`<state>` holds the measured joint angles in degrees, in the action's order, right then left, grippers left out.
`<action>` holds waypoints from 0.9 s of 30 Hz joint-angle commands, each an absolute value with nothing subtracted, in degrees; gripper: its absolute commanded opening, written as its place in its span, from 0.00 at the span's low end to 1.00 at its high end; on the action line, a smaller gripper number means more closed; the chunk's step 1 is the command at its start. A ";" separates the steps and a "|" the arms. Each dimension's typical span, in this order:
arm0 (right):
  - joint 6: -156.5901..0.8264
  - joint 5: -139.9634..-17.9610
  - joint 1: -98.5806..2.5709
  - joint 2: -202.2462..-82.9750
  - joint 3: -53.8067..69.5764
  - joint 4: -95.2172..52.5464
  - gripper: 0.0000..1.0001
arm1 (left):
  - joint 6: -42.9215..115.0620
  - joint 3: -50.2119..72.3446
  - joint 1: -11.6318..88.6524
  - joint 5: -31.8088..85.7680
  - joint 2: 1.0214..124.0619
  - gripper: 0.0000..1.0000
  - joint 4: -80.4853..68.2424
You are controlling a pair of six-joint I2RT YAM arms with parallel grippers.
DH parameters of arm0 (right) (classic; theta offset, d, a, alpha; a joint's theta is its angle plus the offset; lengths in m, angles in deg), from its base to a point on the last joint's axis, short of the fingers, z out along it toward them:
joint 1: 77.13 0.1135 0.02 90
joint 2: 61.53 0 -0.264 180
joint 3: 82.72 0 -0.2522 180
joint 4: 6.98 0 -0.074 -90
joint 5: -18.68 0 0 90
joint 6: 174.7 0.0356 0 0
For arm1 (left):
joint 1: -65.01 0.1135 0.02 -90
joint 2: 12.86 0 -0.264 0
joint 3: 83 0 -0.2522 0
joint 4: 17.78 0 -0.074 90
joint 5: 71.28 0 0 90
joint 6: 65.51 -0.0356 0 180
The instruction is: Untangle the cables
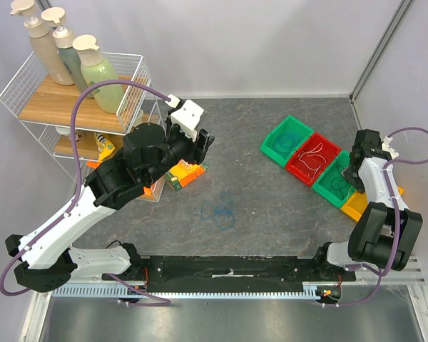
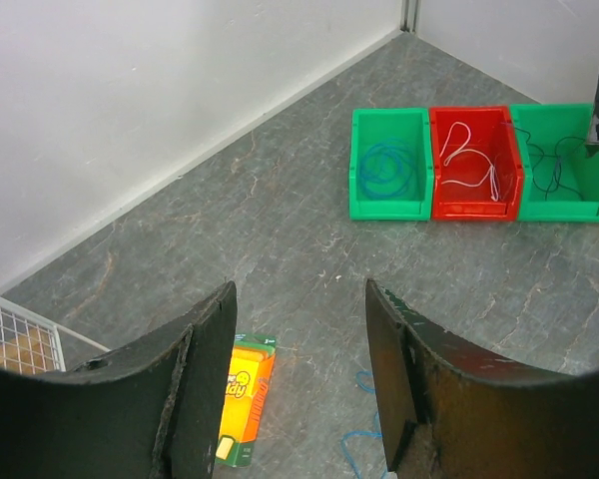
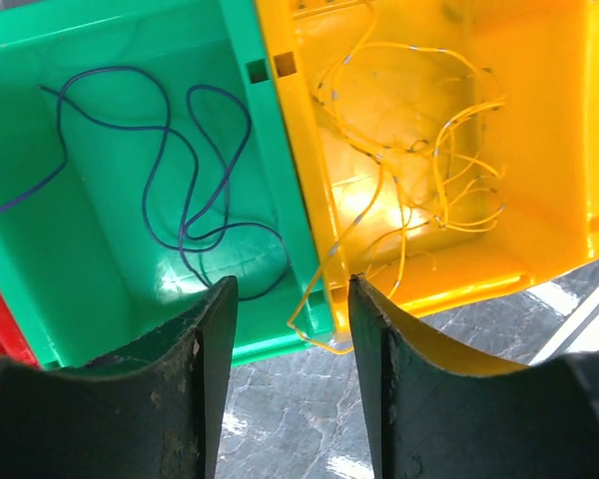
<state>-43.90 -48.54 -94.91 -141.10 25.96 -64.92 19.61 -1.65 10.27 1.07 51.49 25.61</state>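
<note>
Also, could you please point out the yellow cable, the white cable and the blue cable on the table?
yellow cable (image 3: 444,205): right wrist view, tangled middle.
white cable (image 2: 492,185): left wrist view, lower loop.
blue cable (image 1: 220,212): top external view, coil's middle strands.

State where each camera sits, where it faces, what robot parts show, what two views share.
Top external: above and behind, looking down on the table; left arm, right arm show.
Left wrist: on left arm, faces the bins; left end effector at bottom.
Right wrist: on right arm, looks down into green bin, yellow bin; right end effector at bottom.
Shared: first two show the red bin.
</note>
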 commanded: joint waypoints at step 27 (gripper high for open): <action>-47.42 -38.19 -100.33 -139.04 27.09 -64.00 0.00 | 20.36 -1.75 9.99 1.23 51.03 0.61 24.37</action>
